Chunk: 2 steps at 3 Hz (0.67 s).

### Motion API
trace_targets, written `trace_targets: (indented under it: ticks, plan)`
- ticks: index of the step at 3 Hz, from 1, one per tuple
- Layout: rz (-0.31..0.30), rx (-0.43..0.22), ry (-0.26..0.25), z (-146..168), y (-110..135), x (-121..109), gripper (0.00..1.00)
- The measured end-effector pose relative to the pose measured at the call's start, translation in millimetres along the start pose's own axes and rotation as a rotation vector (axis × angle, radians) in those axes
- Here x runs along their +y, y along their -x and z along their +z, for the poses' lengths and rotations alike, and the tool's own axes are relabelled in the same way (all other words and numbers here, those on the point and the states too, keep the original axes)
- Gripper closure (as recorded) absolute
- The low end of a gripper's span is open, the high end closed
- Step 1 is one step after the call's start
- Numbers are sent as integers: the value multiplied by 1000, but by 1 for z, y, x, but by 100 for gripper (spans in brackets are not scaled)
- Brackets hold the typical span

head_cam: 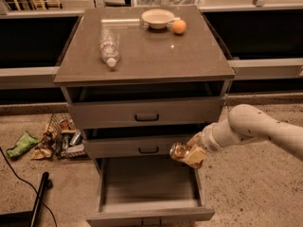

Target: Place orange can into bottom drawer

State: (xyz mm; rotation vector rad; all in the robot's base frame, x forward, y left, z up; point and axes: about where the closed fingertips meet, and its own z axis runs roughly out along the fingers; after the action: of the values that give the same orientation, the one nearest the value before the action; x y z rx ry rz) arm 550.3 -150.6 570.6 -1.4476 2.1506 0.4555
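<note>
The orange can, golden-brown with a silver end, is held on its side in my gripper. The gripper comes in from the right on a white arm and is shut on the can. It hangs just above the right part of the bottom drawer. That drawer is pulled out and open, a shallow grey box with nothing visible inside. The can is above the drawer's inside, not touching it.
On the cabinet top lie a clear plastic bottle, a white bowl and a round orange fruit. The two upper drawers are nearly shut. Litter and a black cable lie on the floor left.
</note>
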Motion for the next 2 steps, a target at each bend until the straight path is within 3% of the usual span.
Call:
trace_targets:
  ticks: [2]
  plan:
    - [29,38,-27,65,-43,-14,100]
